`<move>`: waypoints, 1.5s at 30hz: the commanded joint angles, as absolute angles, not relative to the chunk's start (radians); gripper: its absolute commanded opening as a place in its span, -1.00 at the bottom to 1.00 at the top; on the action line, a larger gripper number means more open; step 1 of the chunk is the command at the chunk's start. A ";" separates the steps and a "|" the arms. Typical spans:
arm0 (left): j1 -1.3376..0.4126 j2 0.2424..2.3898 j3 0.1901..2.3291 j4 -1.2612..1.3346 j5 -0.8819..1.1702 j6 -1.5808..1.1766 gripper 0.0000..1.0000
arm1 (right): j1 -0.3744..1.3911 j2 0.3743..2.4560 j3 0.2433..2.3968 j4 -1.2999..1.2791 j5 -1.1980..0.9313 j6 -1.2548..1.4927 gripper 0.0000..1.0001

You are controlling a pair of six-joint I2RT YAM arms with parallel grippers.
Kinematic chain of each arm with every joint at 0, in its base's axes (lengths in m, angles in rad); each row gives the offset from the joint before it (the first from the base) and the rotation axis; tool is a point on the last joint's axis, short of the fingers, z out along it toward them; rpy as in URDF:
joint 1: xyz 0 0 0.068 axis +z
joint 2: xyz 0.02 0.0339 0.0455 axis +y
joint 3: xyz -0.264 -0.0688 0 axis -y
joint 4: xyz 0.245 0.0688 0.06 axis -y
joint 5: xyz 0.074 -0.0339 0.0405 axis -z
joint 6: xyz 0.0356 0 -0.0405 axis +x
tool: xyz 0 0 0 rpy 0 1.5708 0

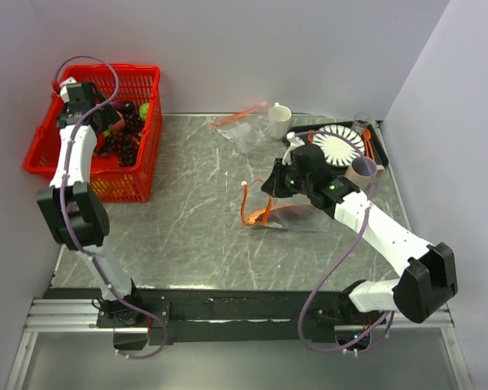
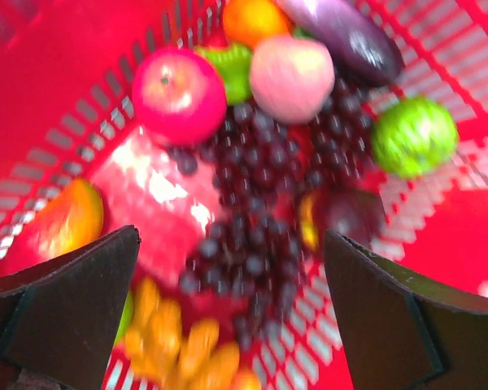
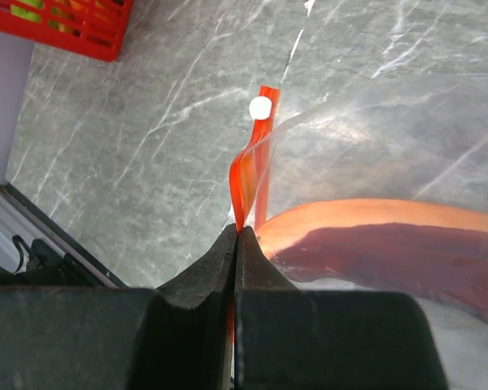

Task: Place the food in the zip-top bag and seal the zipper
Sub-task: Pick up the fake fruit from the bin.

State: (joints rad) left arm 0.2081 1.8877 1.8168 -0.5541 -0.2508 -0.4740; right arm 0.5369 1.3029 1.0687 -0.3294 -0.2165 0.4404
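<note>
The grey, marble-patterned tabletop carries one red slotted plastic basket at its far-left corner. It also carries two clear bags, one white cup and one ribbed white plate.

**Left gripper:** it is released, with the two dark fingers spread wide. It hangs above the basket contents and touches nothing.

**Basket contents** (left wrist view, blurred):
- One glossy red round fruit.
- One dark purple grape bunch of many small beads, at the middle.
- One lumpy orange-brown curved piece.
- One pink-orange peach.
- One slim purple eggplant.

All of the food lies in the basket, and none of it is in a bag.

**Right gripper:** it is clenched on the zipper, with both fingers pressed flat against the narrow orange-red strip.

**Zip-top bag:** it is clear and crinkly. It lies right of the tabletop centre, well apart from the basket. Its mouth stands parted, with the strip bowed into a loop toward the left edge. One small white bead sits on the strip.

**Second bag:** it is clear and red-edged. It lies at the middle of the far edge, just beside the cup.
</note>
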 commanded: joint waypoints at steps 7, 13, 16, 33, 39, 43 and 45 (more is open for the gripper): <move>0.210 2.278 2.219 -0.529 -0.443 -0.417 0.99 | 0.542 1.310 1.055 -0.249 -0.272 0.422 -1.00; 0.213 2.370 2.209 -0.454 -0.549 -0.339 0.99 | 0.541 1.319 1.045 -0.232 -0.301 0.431 -1.00; 0.216 2.411 2.214 -0.448 -0.583 -0.315 0.99 | 0.541 1.327 1.045 -0.232 -0.307 0.434 -1.00; 0.233 2.170 2.057 -0.403 -0.436 -0.357 -0.17 | 0.543 1.321 1.042 -0.245 -0.299 0.434 -1.00; 0.227 1.976 2.004 -0.482 -0.255 -0.396 -0.18 | 0.542 1.338 1.075 -0.271 -0.293 0.428 -1.00; 0.227 1.810 1.864 -0.459 -0.131 -0.439 -0.17 | 0.540 1.325 1.094 -0.298 -0.325 0.426 -1.00; 0.227 1.706 1.762 -0.416 -0.037 -0.466 -0.16 | 0.540 1.313 1.101 -0.310 -0.336 0.431 -1.00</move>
